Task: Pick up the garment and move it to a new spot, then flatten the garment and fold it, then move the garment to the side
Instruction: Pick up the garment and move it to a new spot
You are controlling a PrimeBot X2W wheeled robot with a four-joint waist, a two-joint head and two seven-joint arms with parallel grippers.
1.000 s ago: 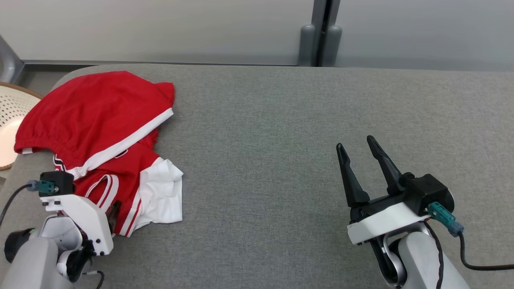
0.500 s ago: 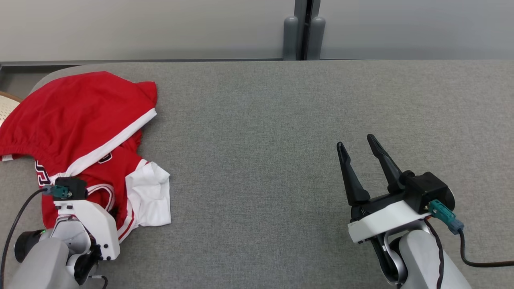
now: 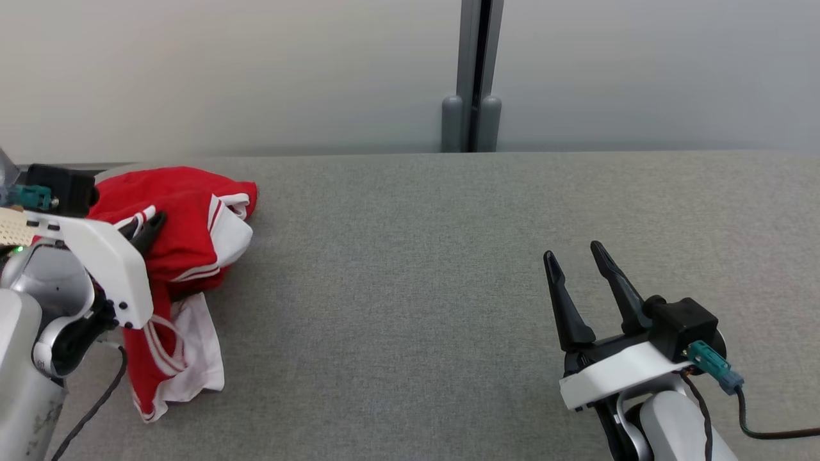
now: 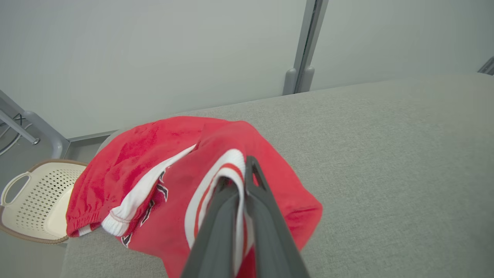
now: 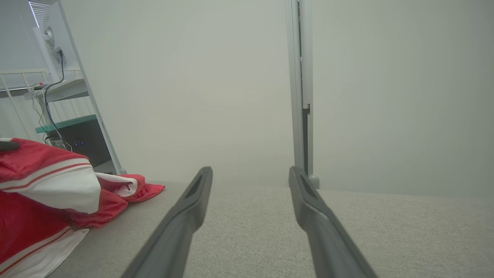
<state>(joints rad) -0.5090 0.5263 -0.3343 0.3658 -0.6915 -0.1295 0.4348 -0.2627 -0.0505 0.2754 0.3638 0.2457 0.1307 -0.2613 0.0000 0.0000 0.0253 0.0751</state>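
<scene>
The garment (image 3: pixel 186 243) is red with white stripes and panels, bunched at the table's far left. My left gripper (image 3: pixel 148 229) is shut on a striped white-and-red fold of it and holds that part raised, so cloth hangs down toward the table. In the left wrist view the two fingers (image 4: pixel 266 216) press together on the striped edge of the garment (image 4: pixel 162 170). My right gripper (image 3: pixel 580 272) hovers open over bare table at the lower right, far from the cloth. The right wrist view shows the garment (image 5: pixel 42 193) at its left edge.
The grey fabric table (image 3: pixel 416 269) stretches wide between the two arms. A cream perforated basket (image 4: pixel 34 197) stands off the table's left end. A pale wall with a grey post (image 3: pixel 473 77) runs behind the table, and a shelf unit (image 5: pixel 61 116) stands left.
My left gripper closed on the garment and lifted it up off the table, bunching the cloth. The head camera tilted up, shifting the whole picture. The right gripper stayed open and moved only a little.
</scene>
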